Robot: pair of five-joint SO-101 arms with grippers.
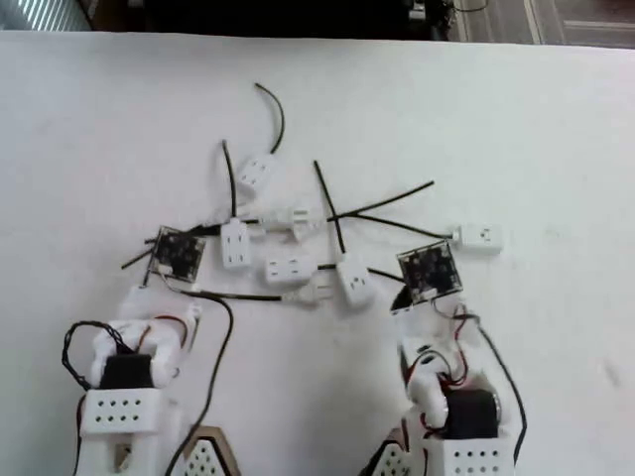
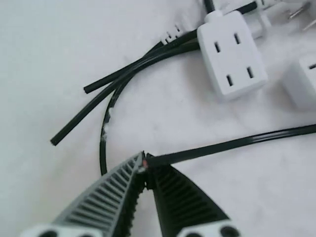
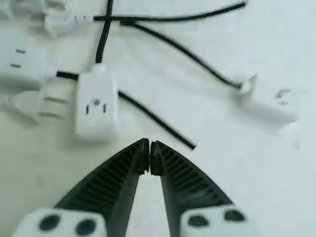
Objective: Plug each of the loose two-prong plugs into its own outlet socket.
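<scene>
White and matte, the table (image 1: pixel 536 129) runs back to a dark strip of room at its far edge. Near its middle we see smooth, boxy white plastic sockets (image 1: pixel 288 268) and plugs (image 1: pixel 298 220) among thin black cords (image 1: pixel 382 200). One four-slot socket (image 2: pixel 232 54) with rounded corners lies flat just ahead of the left arm. A loose plug (image 1: pixel 319 291) lies just beside a second socket (image 1: pixel 354 280), ahead of the right arm. Both arms sit low at the near edge, pointing toward this cluster. The left gripper (image 2: pixel 144 165), its fingers (image 2: pixel 113 197) ribbed and wedge-shaped, is pressed together at the tips, nipping the cut end of a black cord (image 2: pixel 222 145). The right gripper (image 3: pixel 149 155) is pressed together tip to tip over bare table, short of the second socket.
</scene>
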